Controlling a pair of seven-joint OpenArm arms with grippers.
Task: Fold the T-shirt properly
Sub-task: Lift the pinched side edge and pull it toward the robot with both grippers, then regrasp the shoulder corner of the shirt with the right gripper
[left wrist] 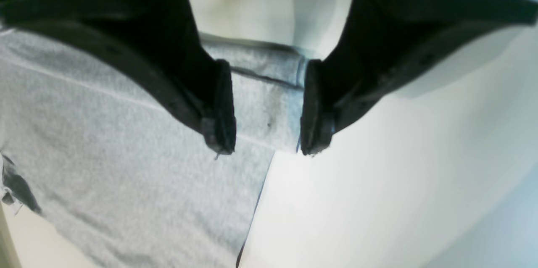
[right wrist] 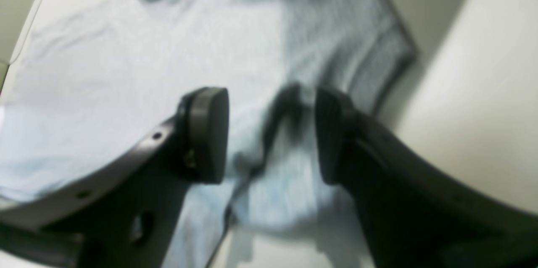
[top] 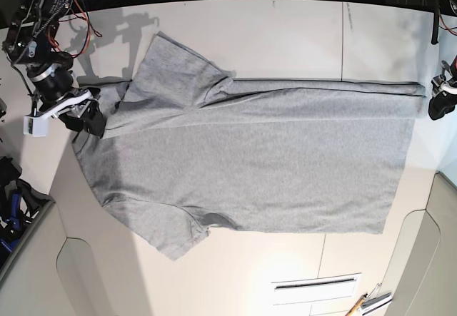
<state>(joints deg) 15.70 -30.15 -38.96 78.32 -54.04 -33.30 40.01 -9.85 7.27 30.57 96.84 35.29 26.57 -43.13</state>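
Note:
The heather-grey T-shirt (top: 257, 166) lies flat on the white table (top: 285, 31), plain side up, neck end to the left and hem to the right. Its far long edge is folded over. My right gripper (top: 84, 120) is open at the shirt's left end. In the right wrist view (right wrist: 273, 133) its jaws hang over a dark crease in the shirt (right wrist: 126, 70). My left gripper (top: 430, 109) is at the far hem corner. In the left wrist view (left wrist: 267, 142) it is open, with the folded corner of the shirt (left wrist: 126, 154) between its jaws.
A slot (top: 314, 284) is set in the table's near part, with small tools (top: 368, 303) beside it at the front right. Cables and my right gripper's wrist are at the back left. Blue gear (top: 11, 212) sits off the left edge.

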